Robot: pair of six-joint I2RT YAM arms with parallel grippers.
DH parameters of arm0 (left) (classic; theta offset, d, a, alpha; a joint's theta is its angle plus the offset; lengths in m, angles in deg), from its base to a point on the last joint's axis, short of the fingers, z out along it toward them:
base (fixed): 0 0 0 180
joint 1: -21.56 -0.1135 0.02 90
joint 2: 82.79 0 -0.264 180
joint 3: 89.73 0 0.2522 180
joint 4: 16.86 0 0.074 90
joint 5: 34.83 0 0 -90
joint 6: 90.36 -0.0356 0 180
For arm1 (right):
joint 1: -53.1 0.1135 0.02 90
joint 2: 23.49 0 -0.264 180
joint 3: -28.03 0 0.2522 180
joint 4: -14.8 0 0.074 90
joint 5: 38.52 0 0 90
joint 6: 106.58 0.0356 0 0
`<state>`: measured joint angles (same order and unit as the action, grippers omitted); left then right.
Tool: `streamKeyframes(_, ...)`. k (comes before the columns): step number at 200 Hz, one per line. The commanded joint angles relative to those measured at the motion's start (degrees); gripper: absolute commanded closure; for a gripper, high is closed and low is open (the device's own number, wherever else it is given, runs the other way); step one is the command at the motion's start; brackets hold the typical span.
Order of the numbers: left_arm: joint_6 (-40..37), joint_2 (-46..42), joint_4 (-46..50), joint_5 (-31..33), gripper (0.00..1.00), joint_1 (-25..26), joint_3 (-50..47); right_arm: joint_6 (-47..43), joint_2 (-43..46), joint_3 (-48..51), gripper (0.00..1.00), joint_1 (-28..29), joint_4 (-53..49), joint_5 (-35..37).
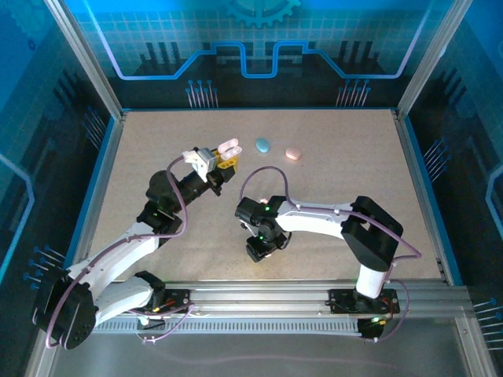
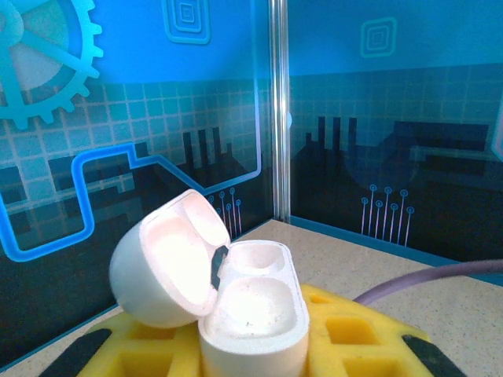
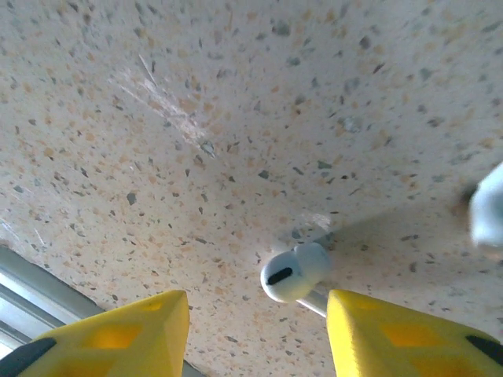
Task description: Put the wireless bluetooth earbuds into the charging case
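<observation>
Left jaws clamp the open, empty charging case (image 2: 251, 322) while right jaws hang apart over an earbud (image 3: 295, 272) on the bench (image 3: 236, 118), nothing inserted yet.

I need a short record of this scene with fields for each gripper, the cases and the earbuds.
left gripper: shut on white case, lid open, both sockets empty
right gripper: open, straddling pale earbud on table
other cases: blue case and pink case, on table, apart
second earbud: blurred, right edge of right wrist view
</observation>
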<state>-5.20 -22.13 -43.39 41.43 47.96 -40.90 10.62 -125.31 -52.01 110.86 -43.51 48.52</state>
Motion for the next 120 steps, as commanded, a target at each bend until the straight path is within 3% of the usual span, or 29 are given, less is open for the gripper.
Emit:
streamKeyframes(1,0.27,0.16,-1.58,-0.77,0.79,-0.46,0.69,0.45,2.28,-0.35,0.49,0.26,-1.15,3.16)
streamKeyframes(120,0.56,0.82,-1.63,-1.41,0.79,-0.39,1.19,-0.26,-3.32,2.36,0.49,-0.10,0.61,-0.87)
